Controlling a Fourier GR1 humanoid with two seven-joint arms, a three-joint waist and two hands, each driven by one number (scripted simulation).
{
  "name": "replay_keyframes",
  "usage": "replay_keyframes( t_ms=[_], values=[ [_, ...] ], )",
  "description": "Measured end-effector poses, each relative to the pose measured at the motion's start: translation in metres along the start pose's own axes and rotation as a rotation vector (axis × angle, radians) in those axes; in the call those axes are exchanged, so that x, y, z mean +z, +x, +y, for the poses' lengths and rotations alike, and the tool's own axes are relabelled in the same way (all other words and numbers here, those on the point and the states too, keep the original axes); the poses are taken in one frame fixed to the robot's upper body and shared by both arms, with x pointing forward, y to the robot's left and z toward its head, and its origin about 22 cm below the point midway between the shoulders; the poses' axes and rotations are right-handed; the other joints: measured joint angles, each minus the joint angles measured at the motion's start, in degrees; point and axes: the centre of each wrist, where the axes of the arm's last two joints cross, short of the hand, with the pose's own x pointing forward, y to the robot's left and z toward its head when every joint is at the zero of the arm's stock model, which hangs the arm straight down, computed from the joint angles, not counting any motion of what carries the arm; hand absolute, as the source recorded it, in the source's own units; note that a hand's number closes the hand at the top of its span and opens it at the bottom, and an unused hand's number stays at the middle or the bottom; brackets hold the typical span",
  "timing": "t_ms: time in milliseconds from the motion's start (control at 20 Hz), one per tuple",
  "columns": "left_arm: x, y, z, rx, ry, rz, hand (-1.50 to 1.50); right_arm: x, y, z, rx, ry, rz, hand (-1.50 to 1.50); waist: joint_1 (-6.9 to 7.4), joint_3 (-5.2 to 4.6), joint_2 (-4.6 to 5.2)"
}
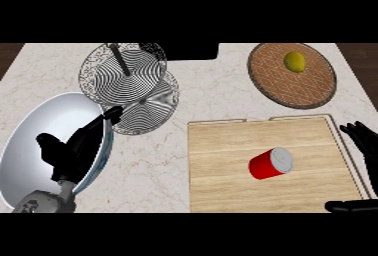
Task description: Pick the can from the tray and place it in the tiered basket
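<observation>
Head view: a red can (270, 163) is seen standing upright near the middle of a wooden tray (221, 190), its silver top facing up. The tray sits at the counter's (214, 95) near right. At the tray's right edge the right hand (365, 145) is seen — fingers spread and fairly straight, the thumb low by the near right corner, nothing held and the can well apart from it. The tiered basket (125, 75), made of wire with two round levels, stands at the counter's far left. A large white bowl-like dish (37, 130) is seen at the near left edge, and over it the left hand (63, 155) is shown, dark and partly merged with its background — its fingers cannot be told. A brown round plate (291, 92) with a yellow fruit (294, 61) on it lies at the far right corner.
</observation>
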Motion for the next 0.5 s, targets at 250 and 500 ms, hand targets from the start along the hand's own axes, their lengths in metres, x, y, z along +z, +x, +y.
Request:
replay_keyframes(
  t_ms=[250, 500],
  values=[
    [0.001, -0.003, 0.001, 0.019, -0.001, 0.007, 0.00, 0.003, 0.046, -0.025, 0.286, 0.073, 0.087, -1.50, -0.41, -0.13, -0.30],
    [0.004, -0.005, 0.002, 0.029, 0.000, 0.014, 0.00, 0.003, 0.091, -0.016, 0.536, 0.122, 0.195, -1.50, -0.95, -0.20, -0.50]
  ],
)
